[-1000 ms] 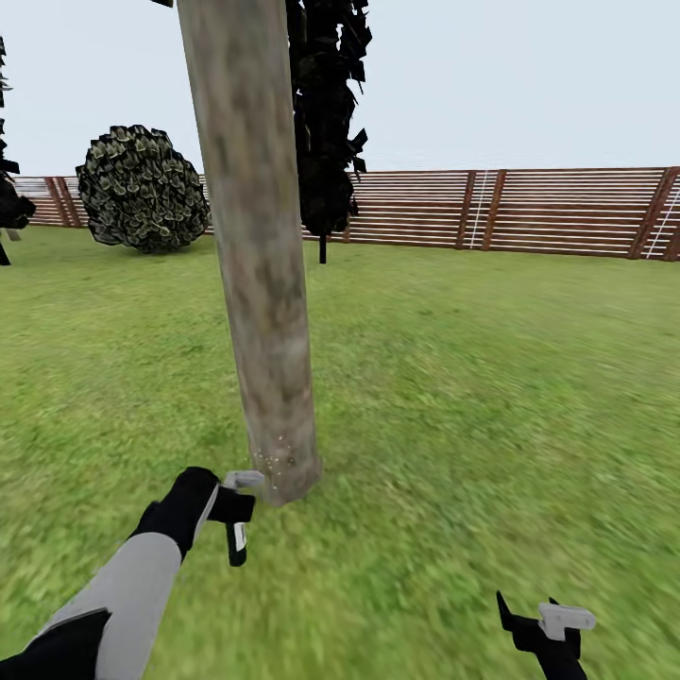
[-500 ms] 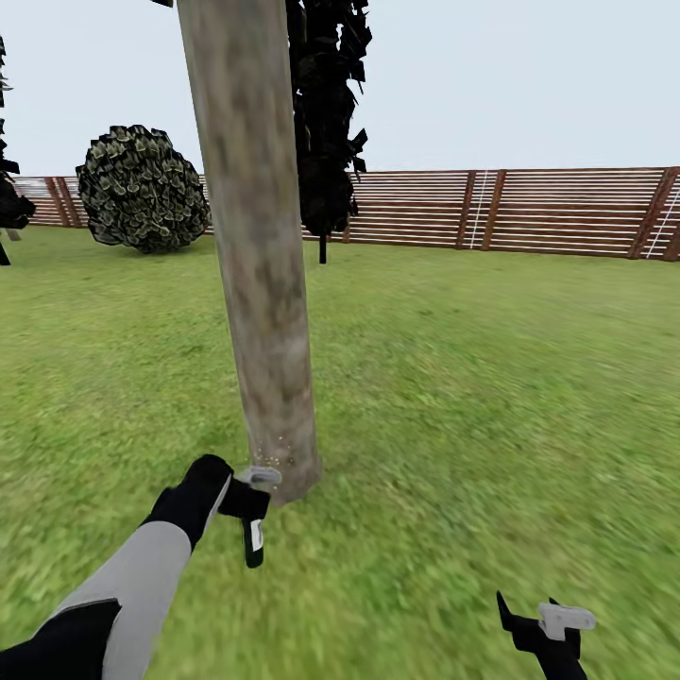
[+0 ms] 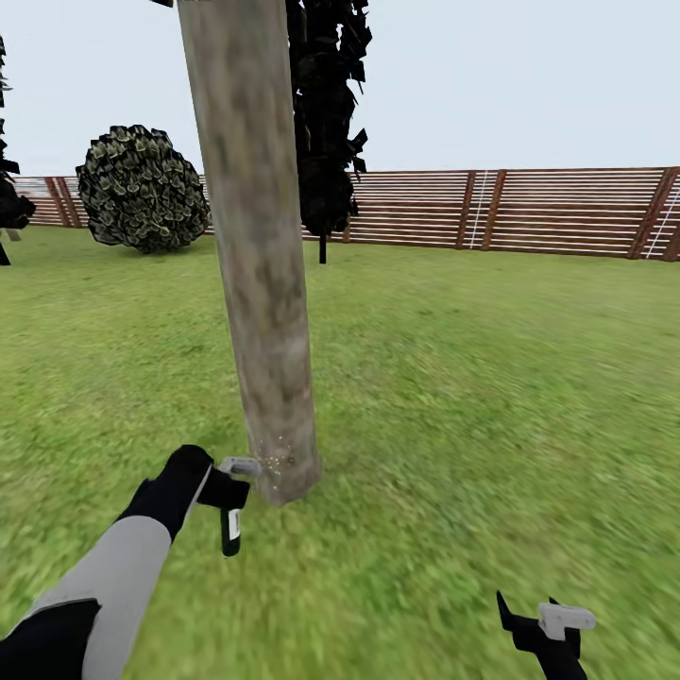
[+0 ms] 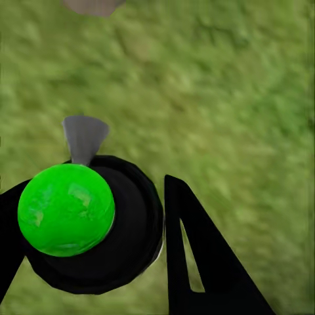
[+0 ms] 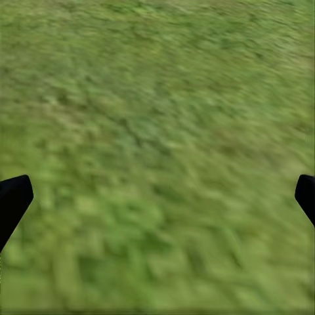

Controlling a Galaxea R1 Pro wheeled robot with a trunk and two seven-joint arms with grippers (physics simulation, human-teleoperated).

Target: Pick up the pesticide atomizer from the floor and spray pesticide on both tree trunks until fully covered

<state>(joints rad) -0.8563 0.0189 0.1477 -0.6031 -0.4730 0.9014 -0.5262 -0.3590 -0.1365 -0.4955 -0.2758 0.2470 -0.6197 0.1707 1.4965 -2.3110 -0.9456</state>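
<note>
A thick mottled grey-brown tree trunk (image 3: 260, 264) rises from the grass just ahead and left of centre. My left gripper (image 3: 229, 491) is low beside its base, to the left, shut on the dark pesticide atomizer (image 3: 230, 534), which hangs down from the fingers. A few white specks of pesticide (image 3: 275, 462) dot the foot of the trunk. In the left wrist view the atomizer (image 4: 125, 243) is a black round body with a bright green cap and a grey nozzle, held against a black finger (image 4: 197, 262). My right gripper (image 3: 548, 628) is open and empty over the lawn at the lower right.
Lawn (image 3: 491, 397) stretches all around. A brown slatted fence (image 3: 529, 212) closes the far side. A round dark bush (image 3: 142, 189) stands at the back left. Dark blocky foliage on a thin stem (image 3: 326, 123) stands behind the trunk.
The left gripper with the atomizer swung right toward the trunk's base, then came back left and slightly higher. The right arm and the camera have stayed put.
</note>
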